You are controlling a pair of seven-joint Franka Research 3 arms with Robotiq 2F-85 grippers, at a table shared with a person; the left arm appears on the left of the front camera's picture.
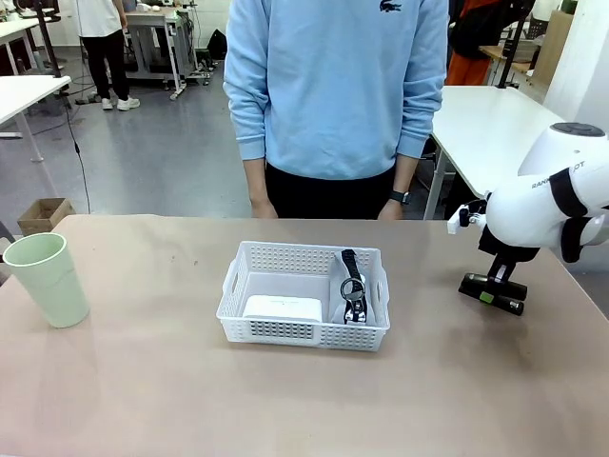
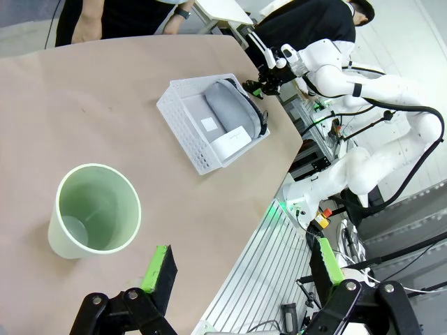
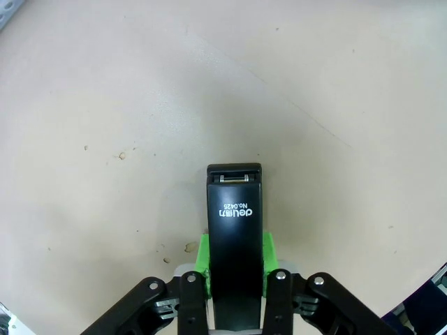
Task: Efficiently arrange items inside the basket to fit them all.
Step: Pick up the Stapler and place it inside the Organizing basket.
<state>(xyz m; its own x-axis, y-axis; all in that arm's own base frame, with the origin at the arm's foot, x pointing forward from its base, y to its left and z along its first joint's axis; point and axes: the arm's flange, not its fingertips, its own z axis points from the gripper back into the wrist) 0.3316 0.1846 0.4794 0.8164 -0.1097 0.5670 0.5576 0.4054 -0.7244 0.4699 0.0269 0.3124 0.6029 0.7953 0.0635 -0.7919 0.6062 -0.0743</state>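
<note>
The white lattice basket (image 1: 233, 286) stands mid-table; it holds the white block (image 1: 282, 307) on its left and the grey zip case (image 1: 353, 290) on edge at its right, black strap up. The left wrist view shows the basket (image 2: 187, 129), the case (image 2: 227, 105) and the block (image 2: 232, 139) from above. The pale green cup (image 1: 48, 278) stands upright at the table's left. My left gripper (image 2: 243, 265) hovers open and empty high above the table. My right gripper (image 1: 491, 295) is shut on the black stapler (image 3: 234, 209), low at the table's right.
A person in a light blue sweatshirt stands at the far edge, hands (image 1: 262, 208) hanging by the table. The brown tabletop (image 1: 152, 381) is bare around the basket. In the left wrist view the table edge (image 2: 276, 174) lies near the basket.
</note>
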